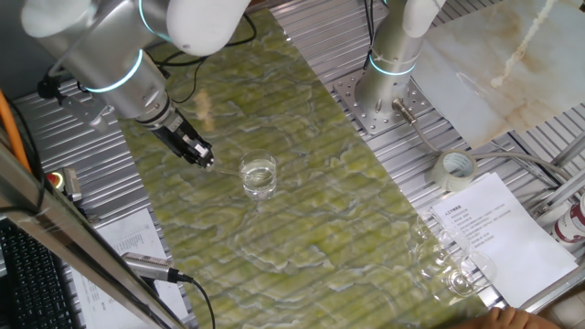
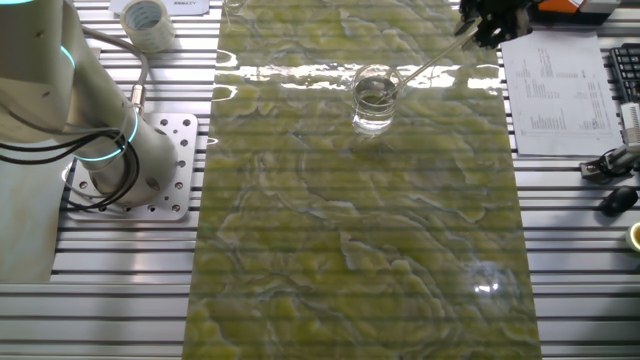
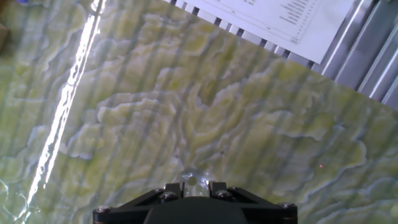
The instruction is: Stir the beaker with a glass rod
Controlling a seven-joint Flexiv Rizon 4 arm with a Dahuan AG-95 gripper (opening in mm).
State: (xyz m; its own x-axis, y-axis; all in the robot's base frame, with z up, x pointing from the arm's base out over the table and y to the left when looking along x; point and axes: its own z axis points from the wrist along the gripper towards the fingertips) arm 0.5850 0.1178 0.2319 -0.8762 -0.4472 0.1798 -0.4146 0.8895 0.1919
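Green marbled desk (image 2: 350, 250) bears the beaker (image 1: 259, 175) just beyond the gripper (image 1: 203, 159), which pinches the glass rod (image 2: 428, 66), its far end inside the beaker. Stirring wants small, slow circles clear of the wall.

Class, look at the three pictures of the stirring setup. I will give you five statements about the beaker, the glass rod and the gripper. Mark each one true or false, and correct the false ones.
1. The beaker stands upright on the green patterned mat. True.
2. The glass rod slants from the gripper down into the beaker. True.
3. The glass rod lies flat on the mat, untouched. False: the gripper holds its upper end.
4. The tape roll sits inside the beaker. False: it lies apart, on the metal table near the arm's base.
5. The beaker is tipped on its side. False: its mouth faces up.
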